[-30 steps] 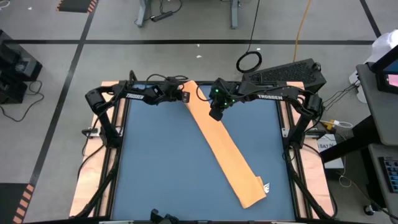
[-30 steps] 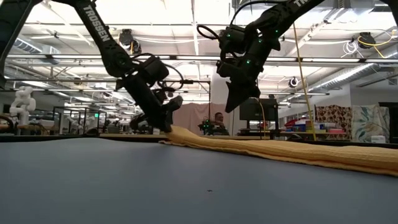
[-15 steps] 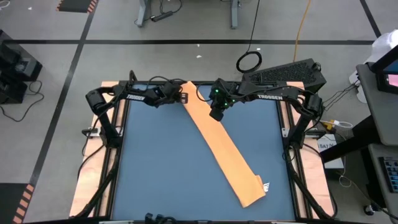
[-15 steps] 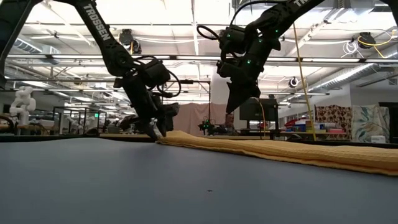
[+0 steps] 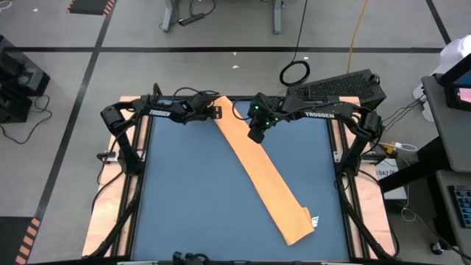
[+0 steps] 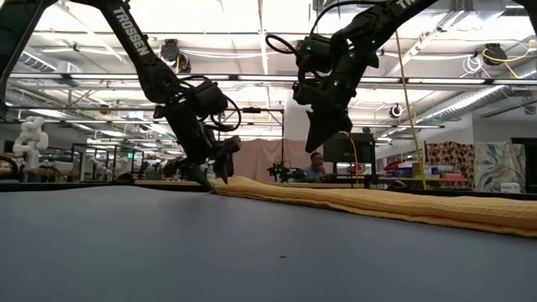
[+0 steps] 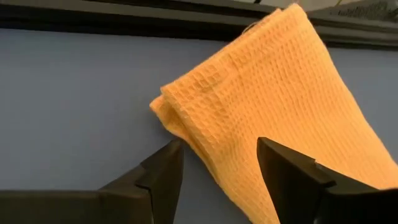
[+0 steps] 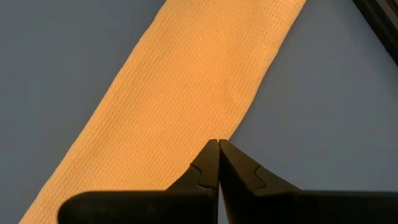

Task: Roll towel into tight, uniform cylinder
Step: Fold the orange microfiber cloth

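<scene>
Two end effectors at far end of towel (image 5: 261, 177). Left end effector (image 7: 217, 171): was clamped on towel corner a second ago, now jaws spread, corner lying free just ahead, folded over slightly. Likely regrasp before first roll. Right end effector (image 8: 218, 155): fingers pressed together, empty, hovering above strip. Towel runs diagonally away across worktop (image 5: 184, 199). Far rail close behind; open room on both sides.

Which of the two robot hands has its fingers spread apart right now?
The left hand, low at the towel's far corner, has spread fingers. The right hand, raised above the towel, has its fingers pressed together.
</scene>
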